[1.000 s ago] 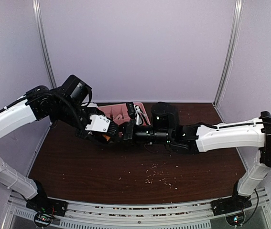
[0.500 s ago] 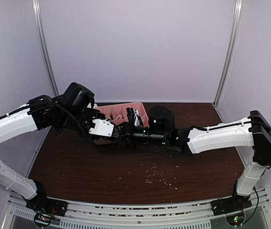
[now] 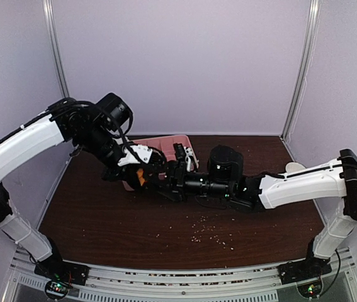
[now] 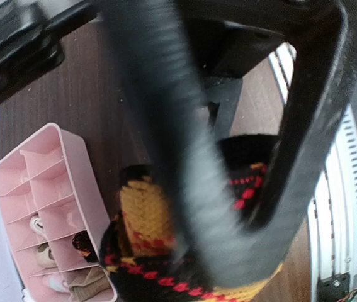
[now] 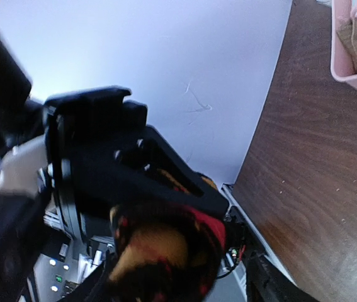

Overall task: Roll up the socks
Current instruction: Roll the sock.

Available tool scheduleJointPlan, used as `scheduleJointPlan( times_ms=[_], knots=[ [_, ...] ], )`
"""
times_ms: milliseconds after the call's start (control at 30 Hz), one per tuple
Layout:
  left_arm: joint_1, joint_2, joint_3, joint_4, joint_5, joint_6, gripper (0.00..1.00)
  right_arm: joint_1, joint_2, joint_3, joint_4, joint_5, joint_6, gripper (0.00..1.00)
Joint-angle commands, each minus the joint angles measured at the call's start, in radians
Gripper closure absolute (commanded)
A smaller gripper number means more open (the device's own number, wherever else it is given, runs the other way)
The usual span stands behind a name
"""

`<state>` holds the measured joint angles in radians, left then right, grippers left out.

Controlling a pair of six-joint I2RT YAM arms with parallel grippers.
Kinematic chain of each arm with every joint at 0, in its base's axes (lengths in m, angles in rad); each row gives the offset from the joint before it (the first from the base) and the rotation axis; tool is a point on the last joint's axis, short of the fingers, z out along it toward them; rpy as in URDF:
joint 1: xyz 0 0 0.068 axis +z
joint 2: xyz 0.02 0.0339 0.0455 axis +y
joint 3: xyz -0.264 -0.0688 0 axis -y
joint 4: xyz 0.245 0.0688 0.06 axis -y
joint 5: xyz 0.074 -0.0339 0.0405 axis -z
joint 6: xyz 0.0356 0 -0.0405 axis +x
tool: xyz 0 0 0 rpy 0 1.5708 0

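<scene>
Left end effector (image 4: 244,242) pinches narrowly around the black argyle sock (image 4: 145,215).

both arms reach inward, l claw (image 3: 145,178) & r claw (image 3: 170,182) tip-to-tip; l clamped, r spread.
</scene>
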<state>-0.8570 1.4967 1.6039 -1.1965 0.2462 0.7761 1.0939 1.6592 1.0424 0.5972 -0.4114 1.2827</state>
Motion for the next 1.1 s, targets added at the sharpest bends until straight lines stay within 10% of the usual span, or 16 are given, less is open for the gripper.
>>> scheduleJointPlan(
  times_ms=[0,233,433,1067],
  knots=[
    [0.110,0.119,0.195,-0.278,0.403,-0.055,1.00,0.006,-0.186,-0.066,-0.118,0.069,-0.373,0.30],
    [0.162,0.235,0.297,-0.460,0.672,-0.022,1.00,0.200,-0.447,-0.198,-0.282,0.521,-1.226,0.19],
    [0.158,0.240,0.278,-0.460,0.713,-0.044,1.00,0.289,-0.426,-0.087,-0.485,0.640,-1.605,0.17],
    [0.046,0.221,0.181,-0.461,0.688,-0.028,1.00,0.281,-0.217,0.213,-0.692,0.576,-1.881,0.34]
  ],
)
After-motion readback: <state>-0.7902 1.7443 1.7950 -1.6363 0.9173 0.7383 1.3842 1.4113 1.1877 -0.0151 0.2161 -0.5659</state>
